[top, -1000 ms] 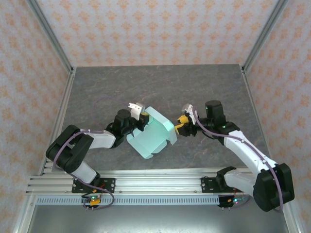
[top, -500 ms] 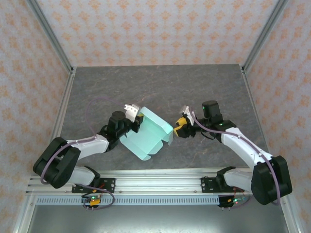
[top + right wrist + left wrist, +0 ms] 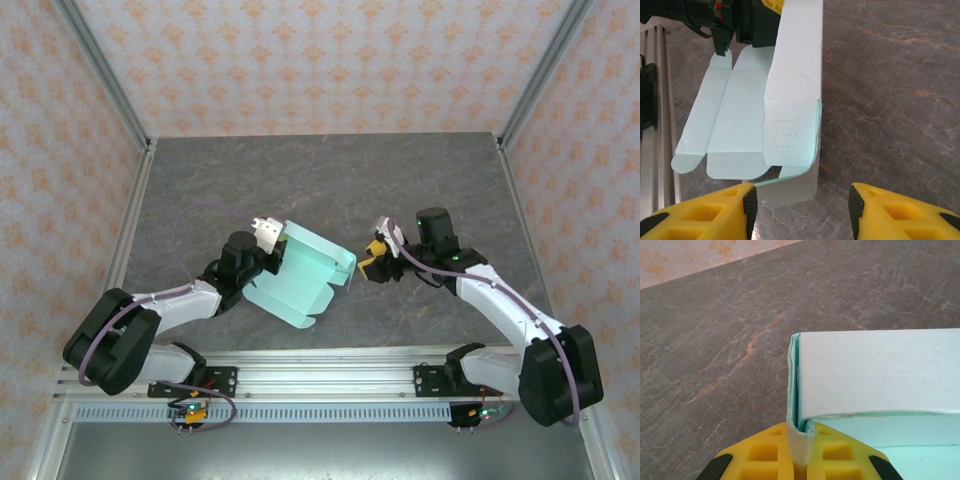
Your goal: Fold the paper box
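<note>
Your left gripper (image 3: 800, 460) pinches the paper box (image 3: 300, 282) by its left edge — the right gripper (image 3: 368, 264) stands open at its right corner; beyond the box, the grey table (image 3: 400, 180) runs free to the patterned walls (image 3: 300, 60).

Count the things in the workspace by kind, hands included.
paper box: 1
hands: 2 (left hand, right hand)
Total: 3
</note>
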